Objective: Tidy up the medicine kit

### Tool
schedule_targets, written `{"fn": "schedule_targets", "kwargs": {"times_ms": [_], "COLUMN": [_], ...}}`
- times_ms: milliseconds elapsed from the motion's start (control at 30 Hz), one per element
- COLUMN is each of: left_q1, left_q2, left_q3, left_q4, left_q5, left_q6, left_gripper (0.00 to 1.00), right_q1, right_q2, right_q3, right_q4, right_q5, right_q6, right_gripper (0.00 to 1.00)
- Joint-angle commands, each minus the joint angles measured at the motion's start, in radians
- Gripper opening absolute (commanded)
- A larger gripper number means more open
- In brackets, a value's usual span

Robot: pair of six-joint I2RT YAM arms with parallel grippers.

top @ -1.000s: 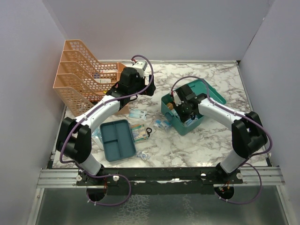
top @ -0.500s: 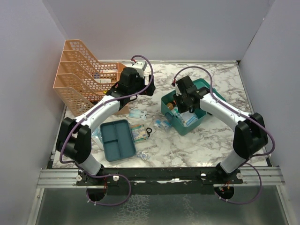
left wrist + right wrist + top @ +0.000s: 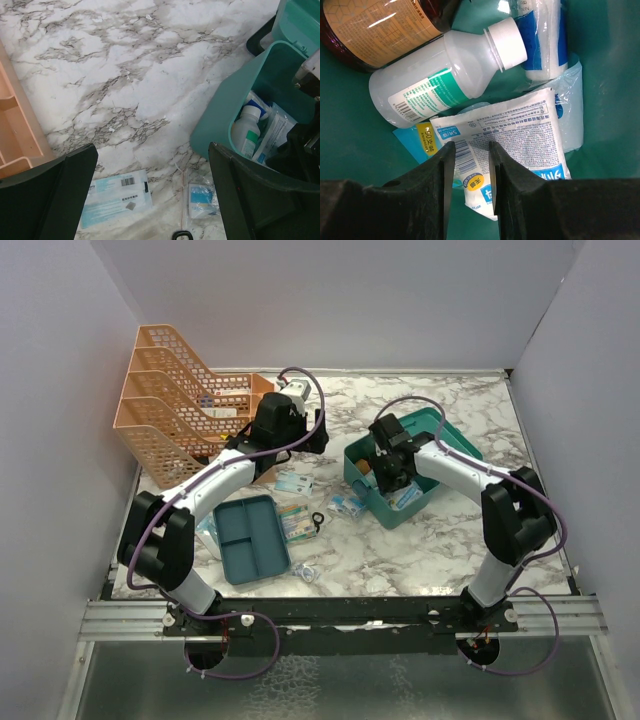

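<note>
Jaws of the right gripper (image 3: 470, 147) stand narrow and empty, just over a white packet (image 3: 520, 125) inside the medicine kit (image 3: 398, 512), right of the desk's middle. The left gripper (image 3: 152, 147) gapes wide beside it. Closing here would snag only the packet, not the plastic bottle (image 3: 445, 80).

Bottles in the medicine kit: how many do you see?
2, both in the medicine kit: a white plastic bottle on its side, a brown bottle beside it. Others may hide under the packets.

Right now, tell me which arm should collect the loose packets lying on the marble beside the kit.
Left: the left pincer hovers open above the barcoded packet, while the right pincer is down inside the medicine kit.
</note>
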Motion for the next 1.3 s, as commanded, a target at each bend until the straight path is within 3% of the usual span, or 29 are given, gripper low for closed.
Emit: {"fn": "schedule_targets", "kwargs": {"times_ms": [0, 300, 500, 667, 900, 1067, 1267], "left_q1": [0.005, 0.005, 0.002, -0.006, -0.021, -0.046, -0.047], "left_q2": [-0.042, -0.082, -0.158, -0.183, -0.185, -0.228, -0.317], "left_q3": [-0.020, -0.070, -0.163, -0.208, -0.258, -0.286, -0.333], "left_q4": [-0.008, -0.178, -0.262, -0.367, -0.414, -0.408, -0.396], "left_q5": [-0.032, -0.064, -0.053, -0.051, -0.024, -0.041, -0.105], "left_q6": [-0.027, -0.092, -0.160, -0.215, -0.284, -0.294, -0.335], "left_gripper": [0.97, 0.93, 0.87, 0.81, 0.79, 0.77, 0.68], "right_q1": [-0.007, -0.007, -0.007, -0.001, 0.020, 0.094, 0.152], "right_q2": [-0.017, -0.191, -0.316, -0.297, -0.270, -0.219, -0.311], "right_q3": [0.023, 0.098, 0.074, 0.161, 0.169, 0.304, 0.179], "right_q4": [0.022, -0.049, 0.046, 0.141, 0.248, 0.154, 0.197], "right_q5": [-0.018, 0.025, -0.072, -0.211, -0.247, -0.227, -0.253], "right_q6": [0.039, 0.165, 0.190, 0.296, 0.470, 0.435, 0.435], "right_gripper": [0.34, 0.36, 0.36, 0.36, 0.36, 0.35, 0.35]}}
